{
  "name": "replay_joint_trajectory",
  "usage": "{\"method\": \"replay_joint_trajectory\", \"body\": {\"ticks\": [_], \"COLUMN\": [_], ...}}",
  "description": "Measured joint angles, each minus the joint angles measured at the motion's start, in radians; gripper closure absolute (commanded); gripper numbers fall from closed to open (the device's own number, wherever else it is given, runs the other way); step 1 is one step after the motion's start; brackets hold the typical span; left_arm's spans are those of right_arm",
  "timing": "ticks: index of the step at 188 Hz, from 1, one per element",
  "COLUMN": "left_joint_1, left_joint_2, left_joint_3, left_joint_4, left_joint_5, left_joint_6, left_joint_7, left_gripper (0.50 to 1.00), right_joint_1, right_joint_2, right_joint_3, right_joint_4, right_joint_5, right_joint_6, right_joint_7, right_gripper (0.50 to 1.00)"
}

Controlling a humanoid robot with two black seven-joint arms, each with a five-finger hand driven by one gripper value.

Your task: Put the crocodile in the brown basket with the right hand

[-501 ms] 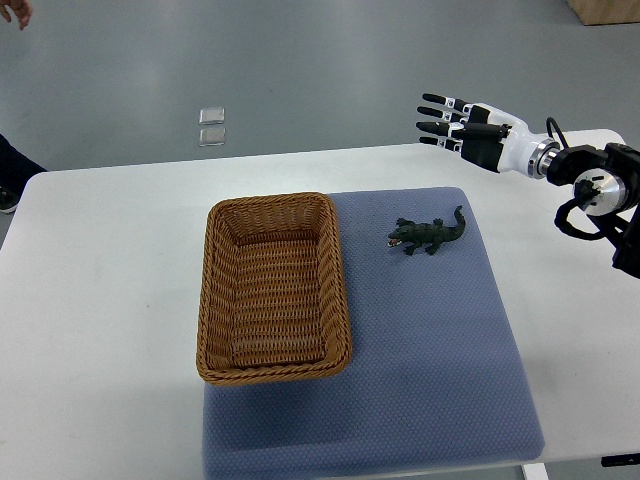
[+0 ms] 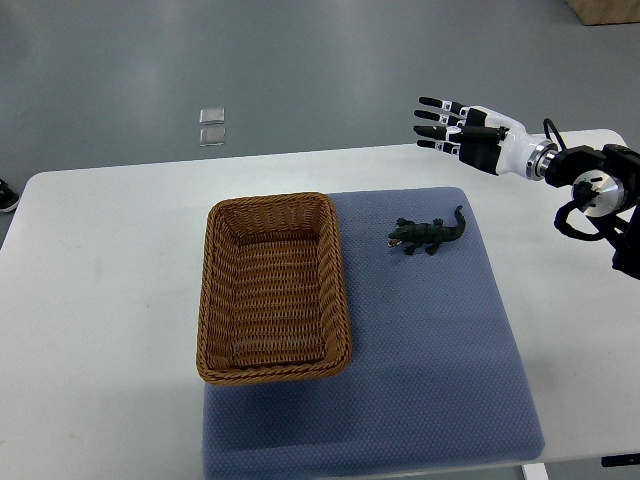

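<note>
Currently at the approach stage: by the look of it, no step of the task is yet done. The right robot hand (image 2: 468,133) hovers at the far right edge of the table (image 2: 100,300), fingers spread and straight, pointing left, holding nothing; it is well apart from the crocodile (image 2: 428,234). The crocodile lies on the blue mat (image 2: 420,350), snout towards the brown basket (image 2: 272,201), tail towards the far right, near the basket's right rim but not touching it; nothing shows inside the basket. Left to do, as a judgement: lower the robot hand to the toy, close on it, carry it left over the rim, release. Against the earlier frame: the robot hand has shifted only slightly to the left; crocodile, basket and mat are unmoved; a person's hand at the upper left corner has gone; of the dark figure at the left edge only a shoe (image 2: 5,196) remains. The left arm is out of view.
</note>
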Motion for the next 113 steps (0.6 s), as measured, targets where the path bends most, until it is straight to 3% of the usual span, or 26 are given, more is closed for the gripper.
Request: {"method": "replay_joint_trajectory", "body": {"ticks": [58, 113], "left_joint_1": [-0.001, -0.001], "left_joint_2": [0.0, 0.0], "left_joint_3": [0.0, 0.0], "left_joint_4": [-0.001, 0.002], "left_joint_5": [0.0, 0.0], "left_joint_6": [0.0, 0.0], "left_joint_7": [0.0, 0.0], "left_gripper": [0.5, 0.5], "right_joint_1": [0.005, 0.041], "right_joint_2": [-0.004, -0.019], "right_joint_3": [-0.005, -0.011], "right_joint_4": [0.002, 0.003], "right_joint_5": [-0.179, -0.532], "right_joint_6": [0.0, -0.011], "right_joint_7": [0.103, 0.208], "right_gripper": [0.572, 0.572]}}
